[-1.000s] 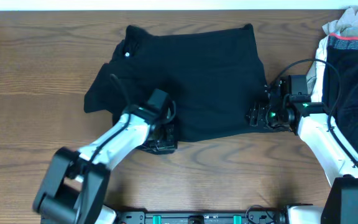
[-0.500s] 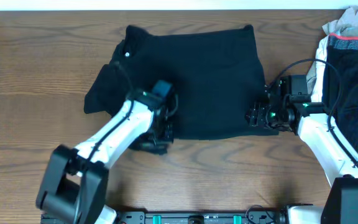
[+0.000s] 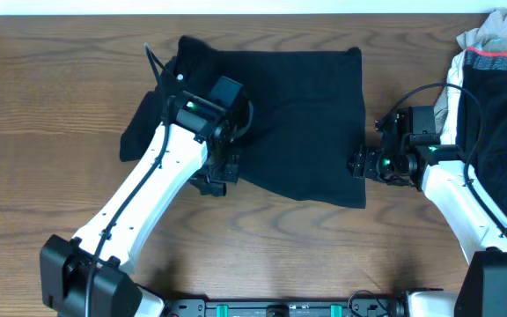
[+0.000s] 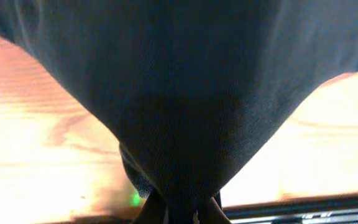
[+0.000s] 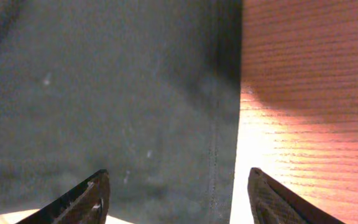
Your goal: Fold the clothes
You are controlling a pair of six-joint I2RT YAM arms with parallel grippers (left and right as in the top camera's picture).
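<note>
— Where is the shirt (image 3: 297, 106)?
— Spread out, black, on the table (image 3: 42, 106), toward its far edge, between the two arms.
— And the left gripper (image 3: 216, 176)?
— At the shirt's near-left edge, clamped on the cloth. In its wrist view the fabric fans out from the pinched fingers (image 4: 150, 213), with wood showing on either side.
— The right gripper (image 3: 357, 164)?
— Just at the shirt's right edge, near the near corner, fingers apart and holding nothing. From its own camera the hem runs between them: one finger over cloth, the other over bare wood.
— Anything else?
— A pile (image 3: 495, 79) of other clothes at the table's right end, beside the right arm, apart from the shirt.
</note>
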